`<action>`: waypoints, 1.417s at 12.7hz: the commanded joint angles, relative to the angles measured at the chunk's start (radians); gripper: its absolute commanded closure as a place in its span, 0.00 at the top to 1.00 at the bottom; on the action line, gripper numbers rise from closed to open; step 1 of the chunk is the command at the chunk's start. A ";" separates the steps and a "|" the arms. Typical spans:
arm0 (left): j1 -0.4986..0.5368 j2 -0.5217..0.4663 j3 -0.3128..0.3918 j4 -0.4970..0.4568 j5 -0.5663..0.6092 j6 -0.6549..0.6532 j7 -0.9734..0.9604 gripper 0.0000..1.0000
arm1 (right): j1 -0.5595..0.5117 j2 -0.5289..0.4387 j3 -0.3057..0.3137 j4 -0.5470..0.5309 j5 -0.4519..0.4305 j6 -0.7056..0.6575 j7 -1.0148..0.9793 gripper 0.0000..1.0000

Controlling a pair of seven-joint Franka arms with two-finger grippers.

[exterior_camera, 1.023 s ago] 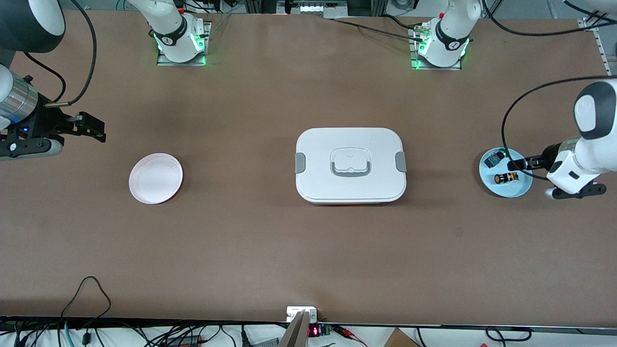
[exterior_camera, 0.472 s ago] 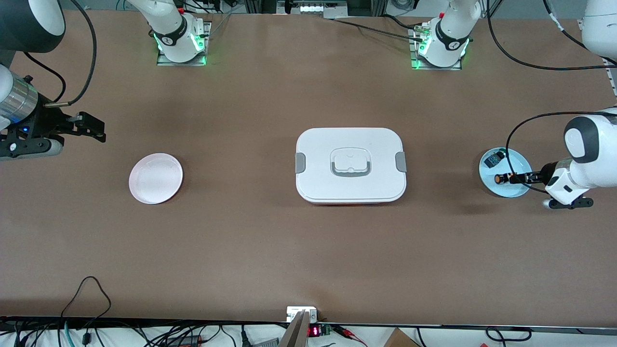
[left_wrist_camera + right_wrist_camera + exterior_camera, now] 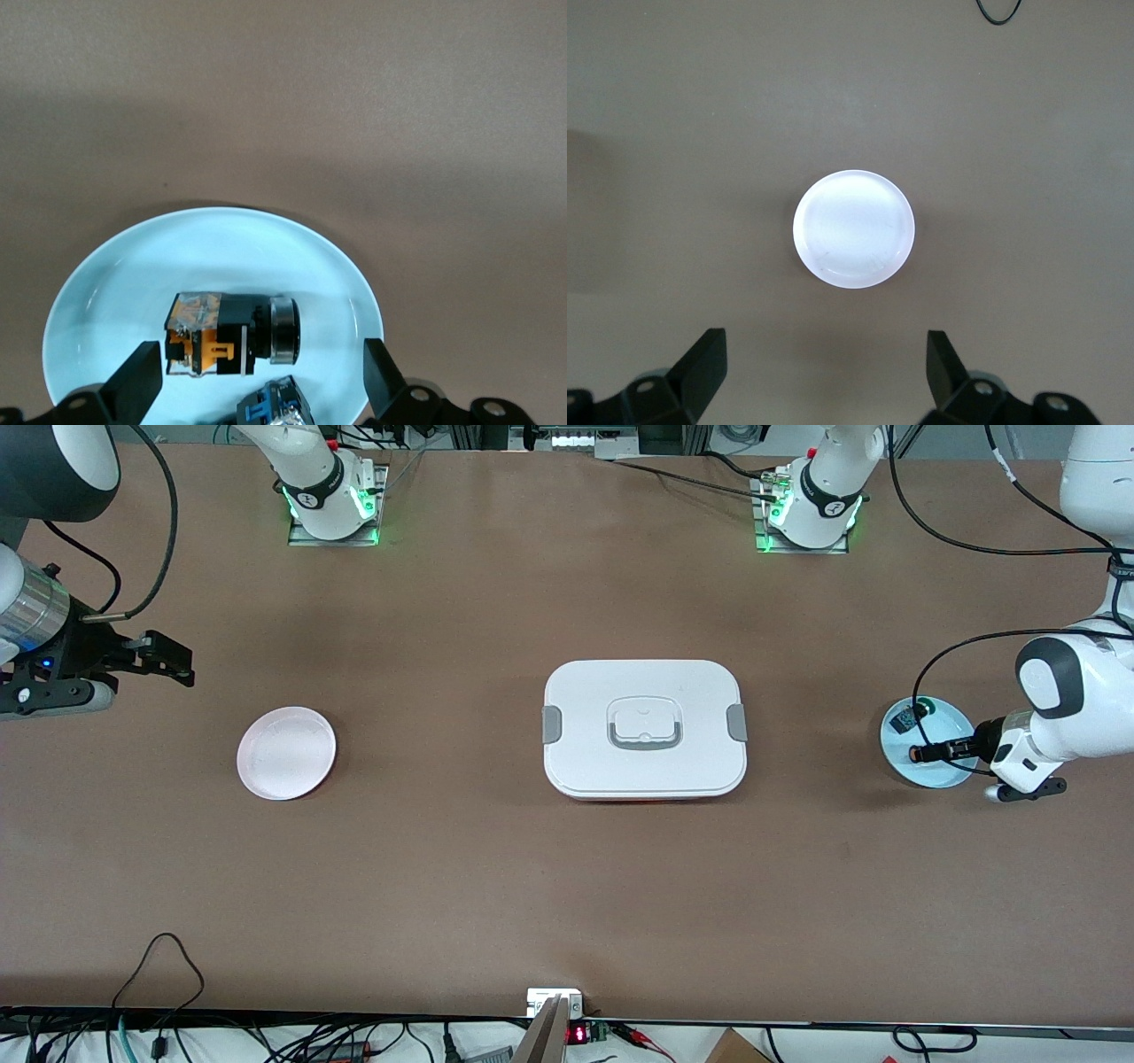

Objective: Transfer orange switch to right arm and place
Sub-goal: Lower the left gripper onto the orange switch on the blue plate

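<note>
Left gripper (image 3: 930,752), fingers wide, is hovering over switch (image 3: 232,335) at frame right; right gripper (image 3: 168,660) is waiting, fingers wide; nothing grasped yet.

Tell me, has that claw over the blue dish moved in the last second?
Yes. The left gripper, open, has come down over the blue dish, from the rim nearest its arm toward the white box, and now straddles the orange switch.
</note>
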 commanded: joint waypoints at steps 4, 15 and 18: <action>0.014 0.001 -0.007 -0.040 -0.022 0.052 0.046 1.00 | -0.004 0.001 0.001 0.014 0.016 -0.011 -0.007 1.00; 0.017 0.031 0.002 -0.060 -0.018 0.131 0.125 1.00 | -0.004 0.001 0.001 0.014 0.016 -0.009 -0.011 1.00; 0.017 0.040 0.002 -0.060 -0.018 0.132 0.159 0.90 | -0.004 0.001 0.001 0.014 0.016 -0.008 -0.011 1.00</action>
